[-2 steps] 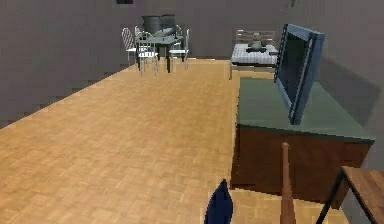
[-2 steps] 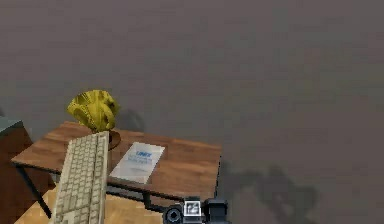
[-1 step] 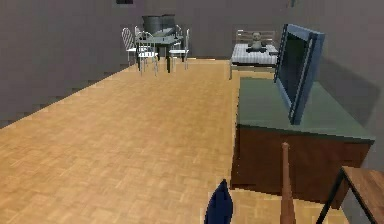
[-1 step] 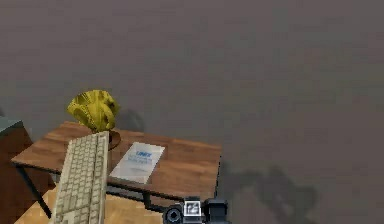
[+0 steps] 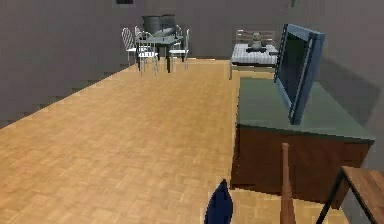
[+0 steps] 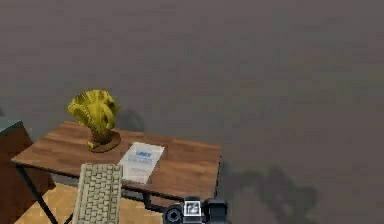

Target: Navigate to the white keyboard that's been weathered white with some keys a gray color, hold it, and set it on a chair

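At the bench's front edge the keyboard point(image 6: 98, 193) juts out beside a paper point(image 6: 141, 162). Probably light and stiff (thin too): take it across its width. Whether the gripper point(image 6: 200, 212) holds anything cannot be told.

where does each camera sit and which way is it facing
Forward view: on the robot, facing ahead and somewhat down at a television on a cabinet and far chairs.
Arm side view: on the robot's body, facing sideways at a desk with a keyboard; the end effector shows at the bottom edge.
Shared: likely the cabinet, at the arm side view's left edge.
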Available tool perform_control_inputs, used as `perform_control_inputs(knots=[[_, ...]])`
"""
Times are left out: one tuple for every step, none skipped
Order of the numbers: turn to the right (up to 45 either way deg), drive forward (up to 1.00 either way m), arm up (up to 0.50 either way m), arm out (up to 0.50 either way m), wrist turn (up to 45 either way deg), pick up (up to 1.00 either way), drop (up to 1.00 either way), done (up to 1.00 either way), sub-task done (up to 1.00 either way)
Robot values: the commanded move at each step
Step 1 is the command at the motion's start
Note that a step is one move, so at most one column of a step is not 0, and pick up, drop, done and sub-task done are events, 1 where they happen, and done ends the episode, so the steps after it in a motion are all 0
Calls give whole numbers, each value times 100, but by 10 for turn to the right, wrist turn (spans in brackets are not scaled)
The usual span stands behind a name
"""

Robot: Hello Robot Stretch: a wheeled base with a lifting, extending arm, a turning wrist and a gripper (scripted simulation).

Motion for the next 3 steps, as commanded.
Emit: perform_control_inputs(knots=[[0,0,10,0,0,0,0,0,0],[0,0,0,-8,0,0,0,0,0],[0,0,0,0,0,0,0,100,0]])
